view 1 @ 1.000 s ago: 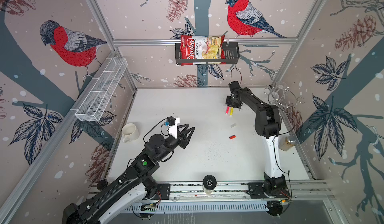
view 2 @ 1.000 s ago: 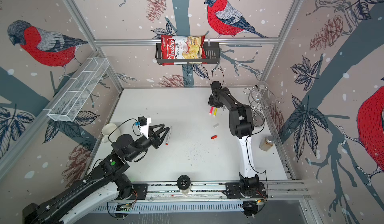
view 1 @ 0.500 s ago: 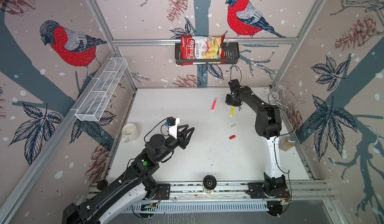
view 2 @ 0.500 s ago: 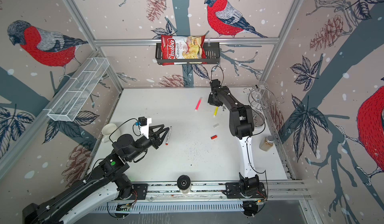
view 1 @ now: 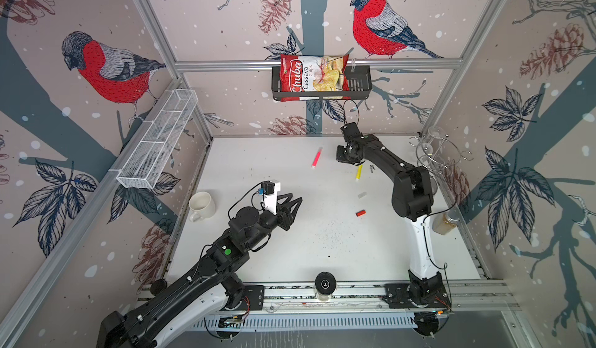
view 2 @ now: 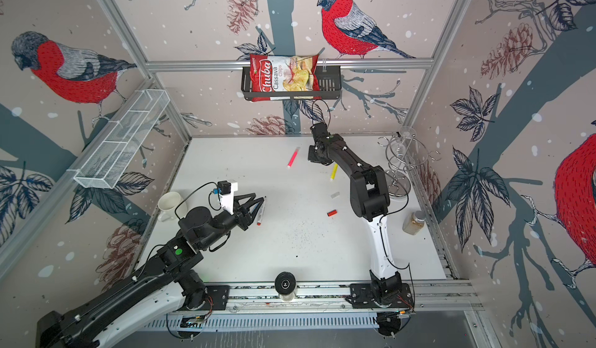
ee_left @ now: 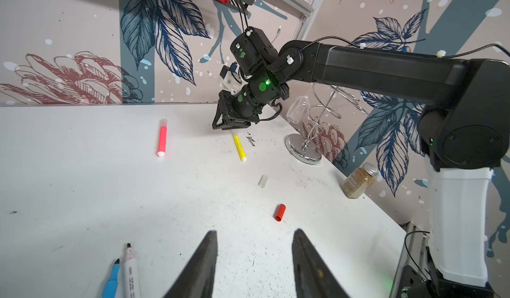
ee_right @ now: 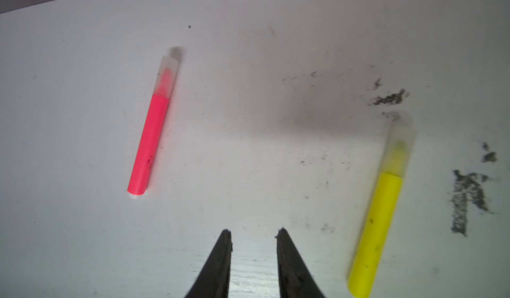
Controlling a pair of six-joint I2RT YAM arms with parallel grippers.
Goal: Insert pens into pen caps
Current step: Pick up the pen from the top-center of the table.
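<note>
**Top views** — your right gripper (view 1: 342, 159) hung low over the table (view 1: 354, 265), near its far edge at about 12 o'clock from centre. You could not read its jaws from there. The pink pen (view 1: 316, 157) lay at its 9 o'clock and the yellow pen (view 1: 358, 173) at its 5 o'clock, neither touched. Toward 6 o'clock from the yellow pen lay a loose whitish cap (view 1: 362, 195), then the red cap (view 1: 360, 213), apart from each other. Your left gripper (view 1: 296, 198) sat on the table's 9 o'clock side, with the white pen (view 2: 260, 212) just beside its tips and a mug (view 1: 201, 205) at its 9 o'clock.

**Left wrist** — the fingers (ee_left: 205, 255) stood spread with bare table between them, pinching nothing. The white pen and the blue pen (ee_left: 111, 280) lay side by side just off one finger, tips uncapped. The red cap and the loose whitish cap lay beyond, well apart from the gripper.

**Right wrist** — the fingers (ee_right: 220, 258) stood a little apart and empty. The pink and yellow pens lay flat on either side of them. Each wore a translucent cap, though the picture was slightly blurred.
</note>
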